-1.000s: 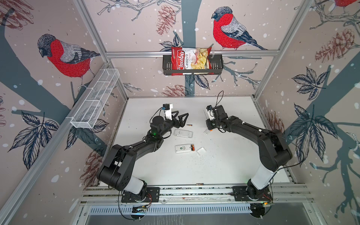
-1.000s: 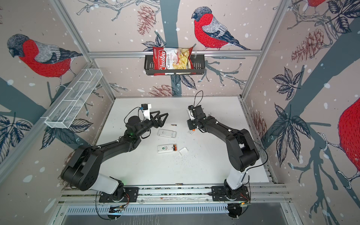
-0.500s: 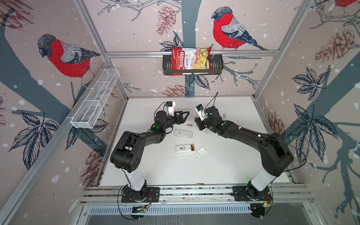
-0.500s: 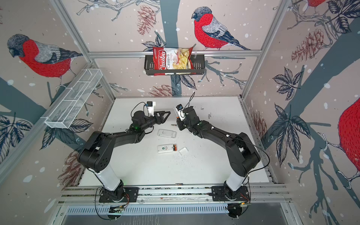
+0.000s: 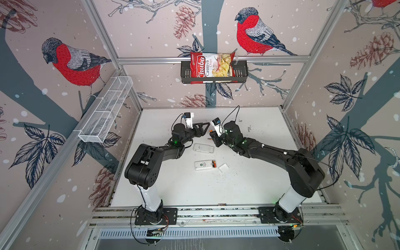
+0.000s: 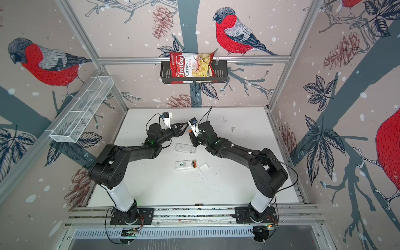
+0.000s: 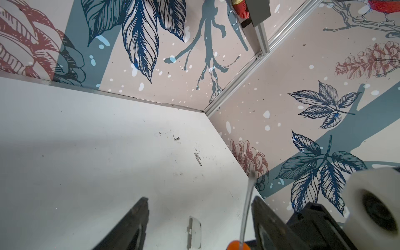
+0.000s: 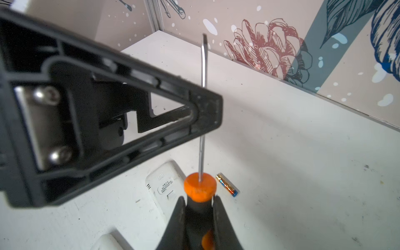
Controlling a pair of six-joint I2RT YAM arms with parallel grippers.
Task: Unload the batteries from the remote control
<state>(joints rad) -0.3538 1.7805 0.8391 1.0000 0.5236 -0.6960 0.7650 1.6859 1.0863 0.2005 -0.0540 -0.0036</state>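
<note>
Two batteries (image 5: 213, 163), one orange-red and one black, sit side by side in the open compartment of a white remote control (image 5: 202, 166). This remote control lies near the middle of the white table (image 5: 249, 184). Its loose cover (image 5: 223, 167) lies on the table just beside it, at 3 o'clock. At 12 o'clock from it lies a second remote (image 5: 203, 148), also white.

A single battery (image 8: 227, 185), gold with a blue end, lies flat on the table at about 1 o'clock from the second remote, near it but not touching.

The right gripper (image 8: 200, 213) hangs over this place. Its fingers are clamped on the black-and-orange handle of a screwdriver (image 8: 200, 187), and the thin metal shaft points away from the gripper. The left gripper (image 7: 199, 200) is at 9 o'clock from the right one. Its fingers stand apart, one on each side of the shaft. In the left wrist view the shaft is very close to one finger, but contact cannot be told.
</note>
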